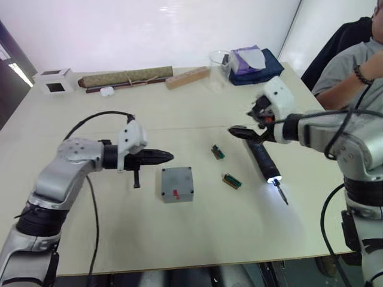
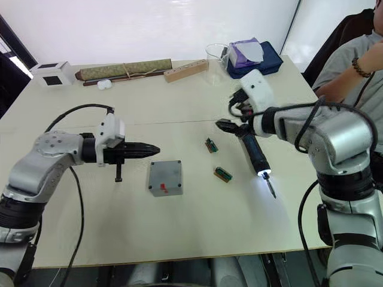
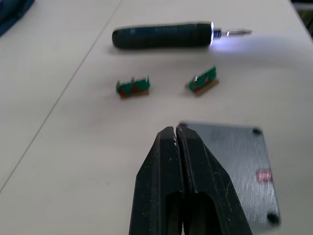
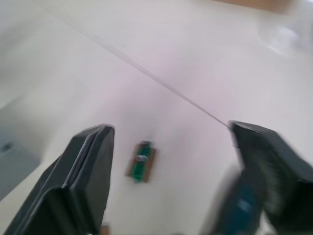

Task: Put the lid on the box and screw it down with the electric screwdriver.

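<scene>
The grey lid (image 1: 177,184), with its small red mark and dark corner dots, lies flat at mid-table on top of the box, which it hides from above. My left gripper (image 1: 163,157) is shut and empty, pointing across the table just left of and behind the lid; its closed fingertips (image 3: 176,134) hover at the lid's (image 3: 234,166) edge. The electric screwdriver (image 1: 263,160) lies on the table to the right with its tip light on. My right gripper (image 1: 244,129) is open over its rear end, and the dark handle (image 4: 244,205) sits close to one finger.
Two small green circuit boards (image 1: 218,152) (image 1: 231,180) lie between lid and screwdriver. At the far edge are a white cube (image 1: 55,81), a rolled olive bundle (image 1: 125,78), a wooden block (image 1: 187,78), a clear cup (image 1: 220,60) and a blue bag (image 1: 254,66). A person (image 1: 353,66) sits at right.
</scene>
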Robot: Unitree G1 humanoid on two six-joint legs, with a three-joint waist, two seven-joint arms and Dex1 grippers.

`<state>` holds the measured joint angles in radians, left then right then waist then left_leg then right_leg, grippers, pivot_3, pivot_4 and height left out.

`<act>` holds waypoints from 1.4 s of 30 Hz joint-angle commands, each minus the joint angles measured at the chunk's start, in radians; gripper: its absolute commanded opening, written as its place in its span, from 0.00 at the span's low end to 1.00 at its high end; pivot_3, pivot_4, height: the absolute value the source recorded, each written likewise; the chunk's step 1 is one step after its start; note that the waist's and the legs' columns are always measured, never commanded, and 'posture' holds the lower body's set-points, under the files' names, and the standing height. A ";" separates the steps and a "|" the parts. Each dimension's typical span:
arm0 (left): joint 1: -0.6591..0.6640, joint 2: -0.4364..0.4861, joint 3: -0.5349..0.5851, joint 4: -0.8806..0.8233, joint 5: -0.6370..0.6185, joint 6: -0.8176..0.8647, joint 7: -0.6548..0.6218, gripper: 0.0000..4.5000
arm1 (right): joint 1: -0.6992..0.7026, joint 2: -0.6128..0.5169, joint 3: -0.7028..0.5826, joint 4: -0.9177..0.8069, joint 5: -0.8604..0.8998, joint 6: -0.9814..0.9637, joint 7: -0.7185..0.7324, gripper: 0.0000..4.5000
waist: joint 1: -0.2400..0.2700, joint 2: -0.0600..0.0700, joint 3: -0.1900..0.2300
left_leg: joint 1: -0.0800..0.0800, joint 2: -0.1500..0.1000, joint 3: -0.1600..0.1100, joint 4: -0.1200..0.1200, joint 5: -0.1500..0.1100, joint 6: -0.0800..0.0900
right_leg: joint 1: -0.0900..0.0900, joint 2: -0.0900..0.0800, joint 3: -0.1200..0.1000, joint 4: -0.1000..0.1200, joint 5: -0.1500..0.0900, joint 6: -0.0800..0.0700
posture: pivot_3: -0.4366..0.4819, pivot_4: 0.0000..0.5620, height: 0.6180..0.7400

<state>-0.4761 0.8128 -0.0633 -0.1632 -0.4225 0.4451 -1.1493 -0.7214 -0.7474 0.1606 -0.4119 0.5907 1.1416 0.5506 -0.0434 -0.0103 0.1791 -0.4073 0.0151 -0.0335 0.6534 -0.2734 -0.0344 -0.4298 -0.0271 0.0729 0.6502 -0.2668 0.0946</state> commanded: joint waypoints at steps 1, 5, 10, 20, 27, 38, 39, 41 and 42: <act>0.003 0.046 0.007 0.019 0.043 -0.030 -0.022 0.00 | 0.039 0.022 0.089 -0.033 -0.072 -0.135 0.051 0.56 | 0.000 0.000 0.001 | 0.000 0.000 0.001 0.000 0.000 0.000 | 0.000 -0.001 0.000 0.000 0.000 0.000 | 0.48 0.27 0.97; 0.014 0.070 -0.031 0.035 0.091 -0.056 -0.054 0.00 | 0.106 0.021 0.204 -0.024 -0.172 -0.252 0.089 0.22 | 0.002 -0.001 0.003 | -0.001 0.000 0.001 0.005 0.000 0.000 | 0.000 -0.001 0.000 0.001 0.000 0.000 | 0.48 0.27 0.97; 0.053 0.051 -0.068 0.044 0.110 -0.067 -0.077 0.00 | 0.154 0.049 0.269 -0.022 -0.249 -0.287 0.090 0.01 | 0.000 -0.001 0.003 | -0.001 0.000 0.000 0.005 0.000 0.000 | 0.001 0.000 0.000 0.001 0.000 0.000 | 0.48 0.27 0.97; 0.040 -0.028 -0.144 0.066 0.165 -0.106 -0.077 0.00 | 0.177 0.130 0.312 -0.055 -0.241 -0.224 0.144 0.01 | 0.002 -0.001 0.003 | -0.001 0.000 0.000 0.009 0.000 0.000 | 0.001 0.000 0.000 0.005 0.000 0.000 | 0.48 0.27 0.97; -0.031 -0.101 -0.189 0.162 0.251 -0.182 -0.065 0.00 | 0.180 0.169 0.254 -0.121 -0.165 -0.091 0.155 0.01 | 0.007 -0.002 0.003 | -0.001 -0.001 -0.001 0.010 0.000 0.000 | 0.002 0.000 -0.001 0.005 0.000 0.000 | 0.48 0.27 0.97; 0.051 -0.015 -0.166 0.172 0.272 -0.285 -0.160 0.00 | 0.131 0.037 0.194 -0.052 -0.272 -0.201 0.173 0.01 | -0.002 -0.002 0.003 | 0.000 0.000 -0.001 0.011 0.000 0.000 | 0.001 0.000 -0.001 0.008 0.000 0.000 | 0.48 0.27 0.97; 0.078 -0.001 -0.161 0.139 0.255 -0.274 -0.173 0.00 | 0.130 0.031 0.189 -0.027 -0.286 -0.225 0.171 0.01 | -0.002 -0.002 0.003 | 0.000 0.000 -0.001 0.011 0.000 0.000 | 0.001 0.000 -0.001 0.008 0.000 0.000 | 0.48 0.27 0.97; 0.119 0.019 -0.157 0.085 0.234 -0.258 -0.188 0.00 | 0.123 0.032 0.189 0.027 -0.316 -0.271 0.169 0.01 | -0.001 -0.002 0.003 | 0.000 0.000 -0.001 0.011 0.000 0.000 | 0.001 0.000 -0.001 0.008 0.000 0.000 | 0.48 0.27 0.97; 0.133 0.022 -0.156 0.064 0.224 -0.248 -0.190 0.00 | 0.117 0.045 0.192 0.054 -0.329 -0.294 0.164 0.01 | 0.001 -0.002 0.003 | 0.000 0.000 -0.001 0.011 0.000 0.000 | 0.001 0.000 -0.001 0.009 0.000 0.000 | 0.48 0.27 0.97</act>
<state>-0.3454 0.8216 -0.2425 -0.0389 -0.1665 0.1866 -1.3249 -0.5841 -0.7196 0.3705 -0.3725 0.2858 0.9017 0.7162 -0.0426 -0.0119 0.1817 -0.4072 0.0152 -0.0344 0.6640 -0.2735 -0.0342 -0.4284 -0.0274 0.0722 0.6591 -0.2667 0.0945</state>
